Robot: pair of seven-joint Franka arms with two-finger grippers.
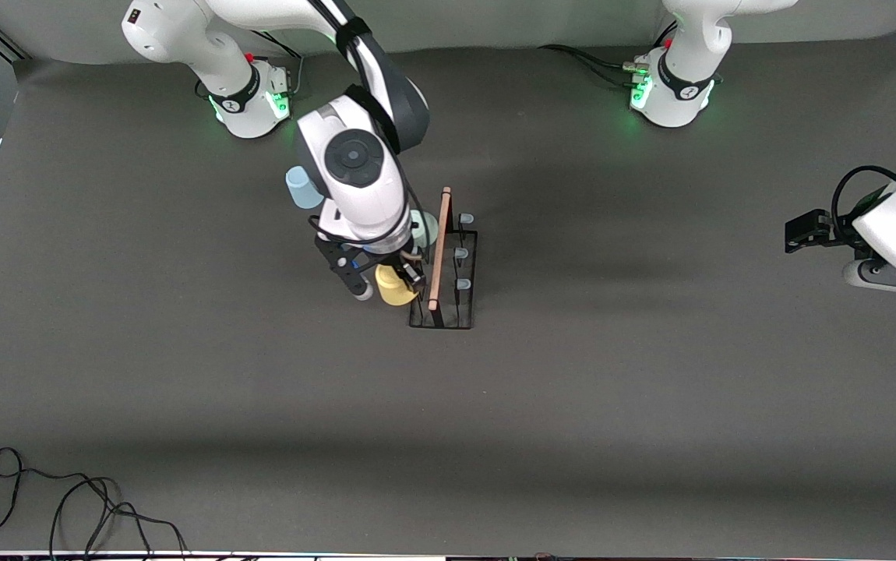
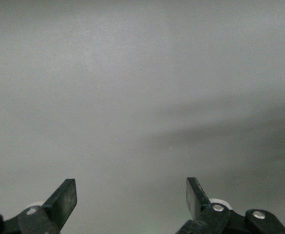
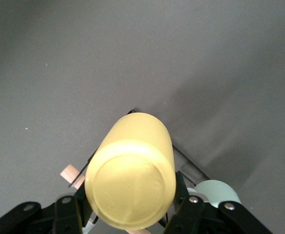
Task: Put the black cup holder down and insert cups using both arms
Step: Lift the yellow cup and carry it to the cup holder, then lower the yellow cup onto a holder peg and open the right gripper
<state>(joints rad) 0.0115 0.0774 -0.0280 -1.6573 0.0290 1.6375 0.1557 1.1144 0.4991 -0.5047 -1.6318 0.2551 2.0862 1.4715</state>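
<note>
The black cup holder (image 1: 452, 273) stands mid-table, its wooden rod handle (image 1: 440, 249) on top and pale-tipped pegs (image 1: 461, 253) along one side. My right gripper (image 1: 387, 279) is shut on the yellow cup (image 1: 395, 288), held tilted against the rack's side toward the right arm's end. In the right wrist view the yellow cup (image 3: 132, 170) sits base-on between the right gripper's (image 3: 130, 207) fingers, with the pale green cup (image 3: 215, 191) beside it. That pale green cup (image 1: 425, 227) sits on the rack, partly hidden by the arm. The light blue cup (image 1: 302, 188) shows beside the right arm. My left gripper (image 1: 805, 231) waits open at the left arm's end, and the left gripper (image 2: 131, 197) holds nothing.
Loose black cables (image 1: 66, 499) lie at the near corner toward the right arm's end. The two arm bases (image 1: 249, 97) (image 1: 670, 93) stand along the table's back edge. Grey mat (image 1: 650, 374) stretches around the rack.
</note>
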